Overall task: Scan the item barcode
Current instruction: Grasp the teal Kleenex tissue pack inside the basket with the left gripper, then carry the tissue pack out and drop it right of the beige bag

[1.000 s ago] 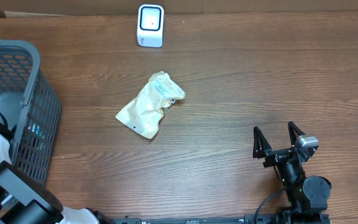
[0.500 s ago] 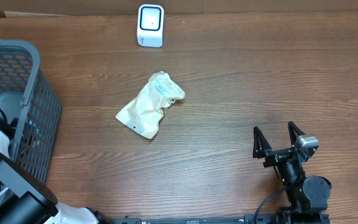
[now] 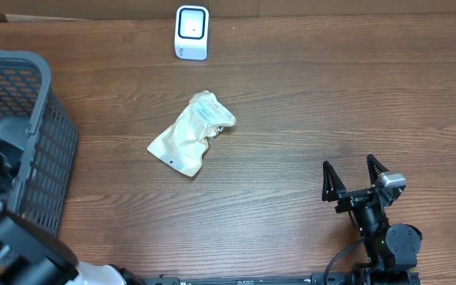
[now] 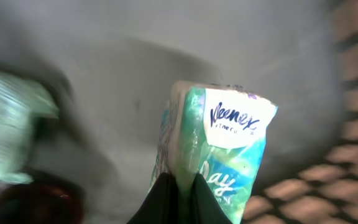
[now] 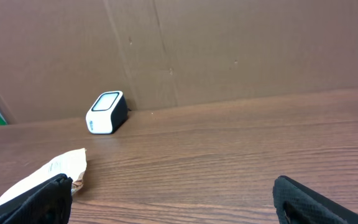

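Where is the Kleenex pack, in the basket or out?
In: left gripper pinches the Kleenex pack; basket floor and mesh wall behind.

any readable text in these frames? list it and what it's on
"Kleenex": white label on the tissue pack, left wrist view.
Small line under it: blurred, unreadable.
"ay": partial lettering lower on the same pack, rest hidden.
Pouch label: print too small to read.
Scanner: no text visible.
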